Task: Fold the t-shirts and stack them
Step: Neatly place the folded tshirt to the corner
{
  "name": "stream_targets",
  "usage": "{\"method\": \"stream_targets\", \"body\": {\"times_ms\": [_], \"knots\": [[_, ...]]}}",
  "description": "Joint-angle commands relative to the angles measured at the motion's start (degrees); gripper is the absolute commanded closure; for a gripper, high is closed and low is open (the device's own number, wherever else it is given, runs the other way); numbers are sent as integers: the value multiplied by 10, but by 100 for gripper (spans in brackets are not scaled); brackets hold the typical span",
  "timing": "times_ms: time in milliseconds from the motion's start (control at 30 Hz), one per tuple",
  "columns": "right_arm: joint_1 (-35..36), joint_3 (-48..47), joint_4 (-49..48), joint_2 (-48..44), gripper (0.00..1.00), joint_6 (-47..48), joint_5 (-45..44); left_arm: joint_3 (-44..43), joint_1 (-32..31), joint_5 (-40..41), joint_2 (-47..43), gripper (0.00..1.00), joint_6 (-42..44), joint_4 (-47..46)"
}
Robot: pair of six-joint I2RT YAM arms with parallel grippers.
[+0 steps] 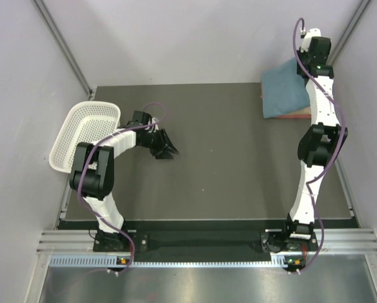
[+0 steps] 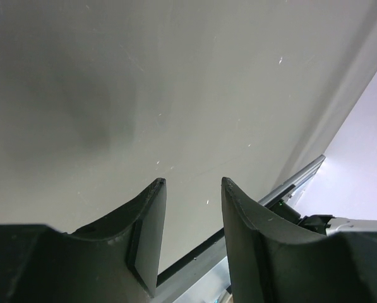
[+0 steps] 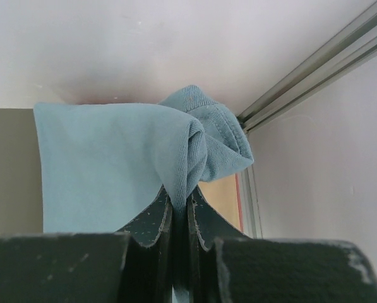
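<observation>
The blue-grey t-shirt (image 1: pixel 283 88) sits at the far right corner of the table (image 1: pixel 226 158), draped over a flat pile. Part of it is lifted off that pile, bunched into a gathered fold with its ribbed collar curling to one side. It hangs that way because your right gripper (image 3: pixel 188 199) is clamped on it, the two fingers pressed together with a pinch of cloth between them. The rest of the shirt falls away from that one point in a loose sheet.

To my eye this grip is for dragging or laying the shirt onto the pile. It is not a finished placement, because the cloth is not yet a neat rectangle.

Under the blue you can see a peach shirt (image 3: pixel 223 201) lying flat, and at the pile's near edge a thin pink-red edge (image 1: pixel 289 116) shows. That suggests three shirts in the corner: one held and two down. So little of the lower ones shows that I would not swear to their fold.

Your left gripper (image 1: pixel 166 150) is well apart from all this, low over the bare left-centre of the table. Its fingers stand apart with nothing between them, so it is free to help.

Beside the left arm, one white mesh basket (image 1: pixel 81 136) is tipped at the table's left edge. No cloth shows in the part you can see.

In all there are two arms, one basket and one pile.
</observation>
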State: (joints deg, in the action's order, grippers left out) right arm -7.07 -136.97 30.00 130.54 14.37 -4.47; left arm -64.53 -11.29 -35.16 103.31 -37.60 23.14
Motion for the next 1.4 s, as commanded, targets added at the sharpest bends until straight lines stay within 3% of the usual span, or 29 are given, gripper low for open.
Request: {"method": "stream_targets", "body": {"times_ms": [0,867,1367], "knots": [[-13,-40,-80,7,100,-15,-2,-20,-4,-10,6,55,-2,-9],[-58,-53,-183,86,100,-41,28,-60,-30,4,40,55,-13,9],[-78,-52,-209,137,100,-44,-20,-95,-49,17,53,55,-17,35]]}}
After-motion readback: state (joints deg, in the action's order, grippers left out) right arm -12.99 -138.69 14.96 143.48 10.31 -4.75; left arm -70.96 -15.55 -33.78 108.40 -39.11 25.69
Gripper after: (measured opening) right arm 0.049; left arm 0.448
